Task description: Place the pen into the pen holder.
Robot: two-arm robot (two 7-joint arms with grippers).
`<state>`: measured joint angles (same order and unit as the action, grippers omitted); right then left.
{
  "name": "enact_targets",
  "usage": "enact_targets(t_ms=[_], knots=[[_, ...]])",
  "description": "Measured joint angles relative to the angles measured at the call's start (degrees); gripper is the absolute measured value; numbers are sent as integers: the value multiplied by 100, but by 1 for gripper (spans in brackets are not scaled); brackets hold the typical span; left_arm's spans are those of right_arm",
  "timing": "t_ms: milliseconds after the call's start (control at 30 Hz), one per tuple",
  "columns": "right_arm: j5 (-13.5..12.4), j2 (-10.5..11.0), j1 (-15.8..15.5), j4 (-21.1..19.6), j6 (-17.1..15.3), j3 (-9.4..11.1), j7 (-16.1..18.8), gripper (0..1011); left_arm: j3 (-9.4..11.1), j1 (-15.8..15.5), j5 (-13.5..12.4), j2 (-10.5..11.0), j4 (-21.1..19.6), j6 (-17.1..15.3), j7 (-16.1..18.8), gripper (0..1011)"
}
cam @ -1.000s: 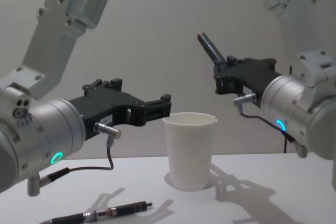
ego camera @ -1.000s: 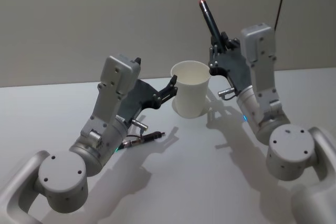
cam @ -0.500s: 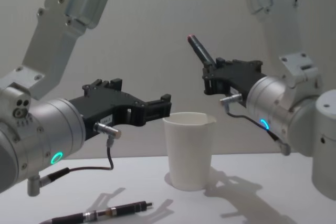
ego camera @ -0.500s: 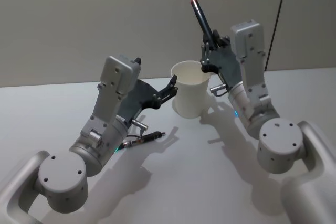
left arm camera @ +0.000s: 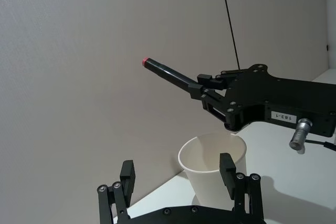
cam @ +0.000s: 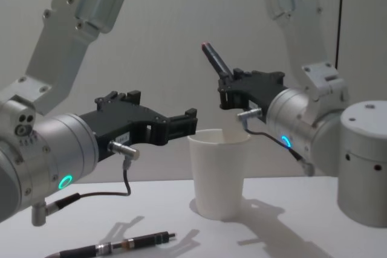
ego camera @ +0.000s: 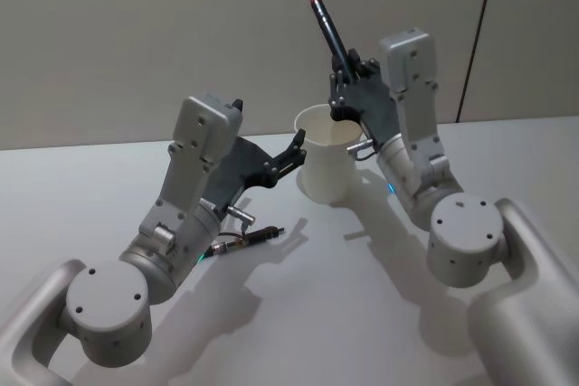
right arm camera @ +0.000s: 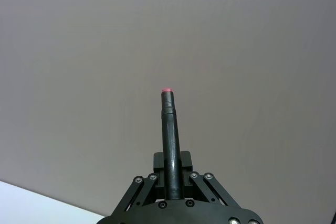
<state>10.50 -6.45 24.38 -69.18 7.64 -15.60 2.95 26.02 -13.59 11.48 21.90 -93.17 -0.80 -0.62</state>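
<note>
Right gripper: clamped on the pen; I see it hanging just above the far right part of the cup's rim.
Pen: black with a red tip uppermost, tilted so its top leans toward the robot's left. It is held in the air above the rim, and its lower end is hidden inside the closed fingers.
Pen holder: white paper cup, upright on the table with its mouth open, standing between the two grippers.
Left gripper: fingers spread apart with nothing in them, at rim height just beside the cup's left side. I cannot tell whether it touches the cup.
Table: pale and flat; a slim dark item lies on it under the left arm. I cannot tell whether it is a pen or a cable plug.
</note>
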Motion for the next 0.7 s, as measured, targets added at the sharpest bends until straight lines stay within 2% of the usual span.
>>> enact_targets(t_ms=[700], knots=[[59, -127, 344, 714, 404, -42, 57, 166, 0, 0, 0, 0, 0, 0, 0, 1001]])
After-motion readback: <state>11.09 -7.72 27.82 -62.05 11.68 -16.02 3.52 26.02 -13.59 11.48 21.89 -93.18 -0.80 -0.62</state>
